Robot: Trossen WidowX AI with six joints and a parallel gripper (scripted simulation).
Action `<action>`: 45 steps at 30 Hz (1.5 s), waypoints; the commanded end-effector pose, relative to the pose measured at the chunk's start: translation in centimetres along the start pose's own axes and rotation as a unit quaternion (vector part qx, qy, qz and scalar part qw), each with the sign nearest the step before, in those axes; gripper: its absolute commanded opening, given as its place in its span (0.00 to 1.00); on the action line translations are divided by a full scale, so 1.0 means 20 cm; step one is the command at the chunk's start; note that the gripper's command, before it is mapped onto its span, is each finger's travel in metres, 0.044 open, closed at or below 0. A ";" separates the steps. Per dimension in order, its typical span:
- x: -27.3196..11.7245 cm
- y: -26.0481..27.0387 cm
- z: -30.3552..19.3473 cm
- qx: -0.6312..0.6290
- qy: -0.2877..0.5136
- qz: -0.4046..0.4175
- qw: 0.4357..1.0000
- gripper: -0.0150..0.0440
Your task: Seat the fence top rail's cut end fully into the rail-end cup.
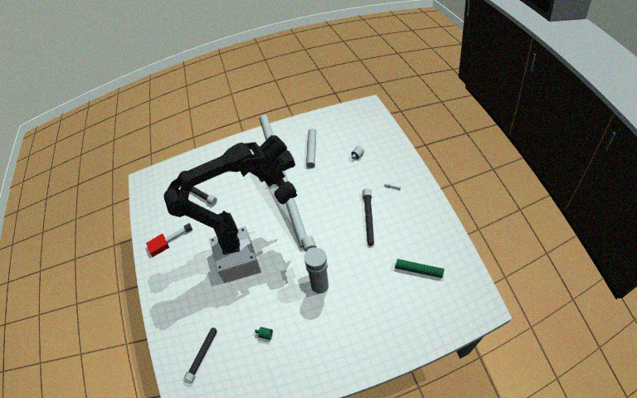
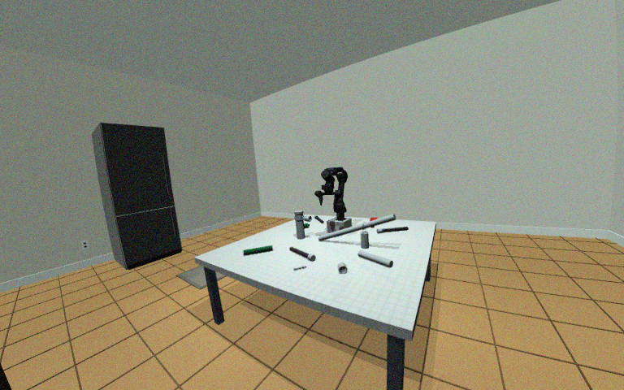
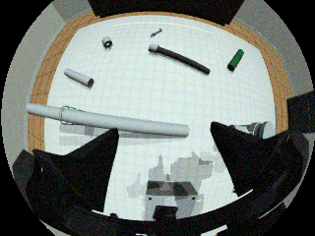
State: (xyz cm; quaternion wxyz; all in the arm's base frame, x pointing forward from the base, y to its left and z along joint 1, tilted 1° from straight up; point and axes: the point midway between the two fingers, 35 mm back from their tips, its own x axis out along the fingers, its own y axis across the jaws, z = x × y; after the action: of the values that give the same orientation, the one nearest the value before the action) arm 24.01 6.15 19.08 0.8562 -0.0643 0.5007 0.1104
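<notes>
The pale grey top rail (image 1: 294, 213) (image 2: 356, 227) (image 3: 133, 123) slants through the wire loop, which sits over the small post (image 2: 364, 240). Its high end is at the back; its cut end is low, at or near the table. In the wrist view a gap parts this end from the big post's fittings. The big post (image 1: 318, 281) (image 2: 300, 230) stands upright. The rail-end cup (image 1: 307, 242) is high beside the post cap (image 1: 315, 257); the band is hard to make out. My gripper (image 3: 165, 129) is open and empty, high above the rail, apparently not touching it.
A grey tube (image 1: 311, 148), a loose cap (image 1: 358, 152), a small bolt (image 1: 391, 186), a dark post (image 1: 369, 218) and a green tube (image 1: 419, 268) lie beyond the rail. A red-headed hammer (image 1: 157, 245), a green cap (image 1: 265, 333) and another dark post (image 1: 201, 352) lie around the arm's base.
</notes>
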 end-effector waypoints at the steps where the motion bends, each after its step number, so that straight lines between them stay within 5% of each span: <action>1: 0.02 0.01 0.00 0.046 0.011 -0.001 0.999 1.00; 8: 0.19 0.08 -0.02 0.319 0.091 -0.022 0.943 1.00; 16: 0.41 0.17 -0.09 0.614 0.158 -0.118 0.764 1.00; 24: 0.52 0.22 -0.15 0.736 0.165 -0.192 0.628 1.00; 45: 0.52 0.22 -0.15 0.740 0.164 -0.193 0.623 1.00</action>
State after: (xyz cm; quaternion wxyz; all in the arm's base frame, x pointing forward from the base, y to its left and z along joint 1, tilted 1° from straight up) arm 25.22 11.04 8.57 0.5259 0.4741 0.5266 -0.4705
